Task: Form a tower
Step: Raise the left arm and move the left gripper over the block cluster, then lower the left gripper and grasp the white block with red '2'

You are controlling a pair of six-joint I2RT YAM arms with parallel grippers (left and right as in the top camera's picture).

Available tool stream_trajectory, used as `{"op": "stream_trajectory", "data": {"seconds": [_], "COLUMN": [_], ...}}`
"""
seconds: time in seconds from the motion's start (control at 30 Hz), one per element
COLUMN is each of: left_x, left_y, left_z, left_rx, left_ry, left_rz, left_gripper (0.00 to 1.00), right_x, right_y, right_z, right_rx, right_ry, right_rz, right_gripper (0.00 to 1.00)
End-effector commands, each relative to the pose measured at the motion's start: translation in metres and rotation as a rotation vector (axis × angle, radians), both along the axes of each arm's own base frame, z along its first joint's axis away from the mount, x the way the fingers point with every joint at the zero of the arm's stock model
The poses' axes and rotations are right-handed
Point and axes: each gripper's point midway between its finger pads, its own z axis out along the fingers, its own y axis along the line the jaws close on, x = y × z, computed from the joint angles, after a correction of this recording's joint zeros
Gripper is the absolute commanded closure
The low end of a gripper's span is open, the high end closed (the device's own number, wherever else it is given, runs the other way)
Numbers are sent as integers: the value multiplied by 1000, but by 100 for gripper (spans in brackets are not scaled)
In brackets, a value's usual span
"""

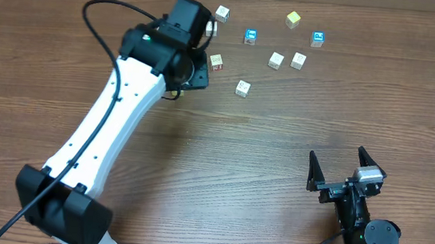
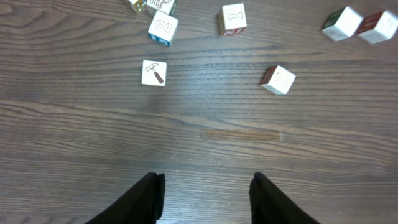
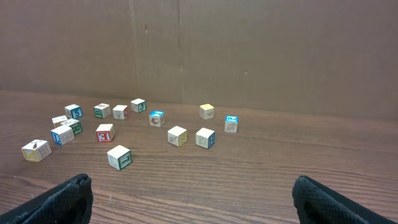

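Left pincer (image 2: 206, 182) hovers, jaws apart and empty, over the brown wooden desk (image 2: 217, 134) near a pale hammer-printed wooden cube (image 2: 153, 73). Other printed cubes (image 1: 276, 60) lie scattered singly; I cannot make out a tower. The right pincer (image 1: 337, 155) gapes wide, empty.

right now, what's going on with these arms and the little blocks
The left tool hangs open over bare wooden table, holding nothing, just short of the small pale wooden cubes with coloured printed faces. The cubes lie scattered, none stacked that I can see. The right tool sits open and empty, well away from them.
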Motion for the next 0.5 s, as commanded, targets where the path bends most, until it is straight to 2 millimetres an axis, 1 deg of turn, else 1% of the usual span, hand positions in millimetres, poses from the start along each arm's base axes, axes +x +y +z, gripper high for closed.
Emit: {"op": "stream_trajectory", "data": {"seconds": [0.0, 0.07, 0.17, 0.27, 0.47], "left_x": [10, 14, 22, 34, 51], "left_y": [1, 1, 6, 12, 7], "left_z": [-12, -23, -29, -26, -18], "left_rx": [62, 80, 121, 147, 118], "left_ry": [-1, 20, 4, -43, -117], "left_rz": [28, 30, 32, 54, 53], "left_gripper": [53, 53, 53, 51, 48], "right_x": [0, 0, 0, 0, 0], "right_y": [-1, -1, -1, -1, 0], "right_z": [-2, -2, -2, -2, -2], "right_rx": [-4, -4, -4, -4, -4], "right_ry": [-5, -5, -4, -5, -4], "right_rz": [-5, -5, -5, -5, -4], "right_gripper": [0, 0, 0, 0, 0]}}
